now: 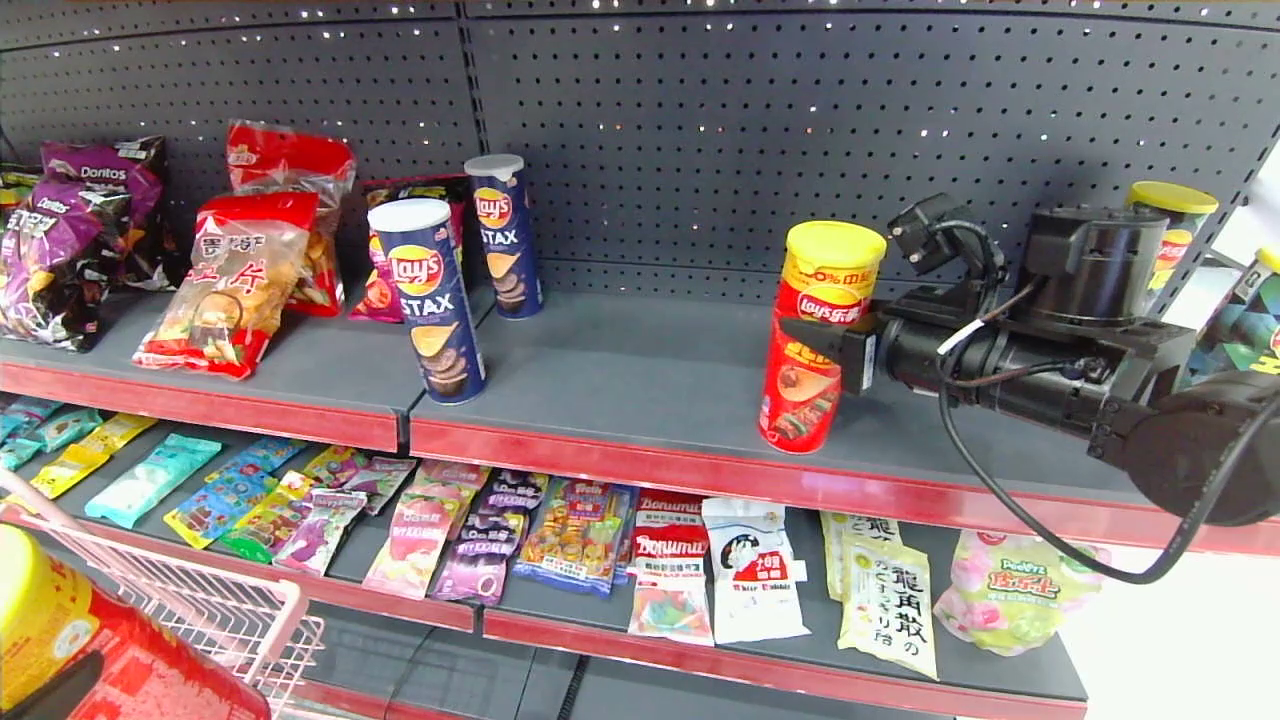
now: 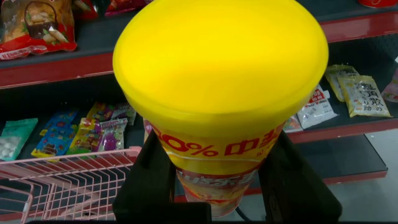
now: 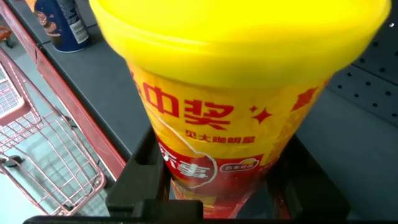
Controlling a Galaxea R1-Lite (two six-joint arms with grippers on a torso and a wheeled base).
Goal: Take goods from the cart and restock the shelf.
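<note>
A red chip can with a yellow lid (image 1: 822, 330) stands upright near the front edge of the grey shelf (image 1: 640, 390), right of centre. My right gripper (image 1: 835, 352) is shut on its middle from the right side; in the right wrist view the can (image 3: 217, 112) sits between the black fingers (image 3: 140, 180). A second red can with a yellow lid (image 1: 60, 630) is low at the left, over the pink wire cart (image 1: 215, 600). My left gripper (image 2: 217, 190) is shut on that can (image 2: 221, 81), below its lid.
Two blue chip cans (image 1: 432, 300) (image 1: 505, 235) stand left of centre, with chip bags (image 1: 235, 285) further left. Another yellow-lidded can (image 1: 1172, 225) is behind the right arm. The lower shelf holds several flat snack packets (image 1: 755, 570). Bare shelf lies between the blue cans and the red can.
</note>
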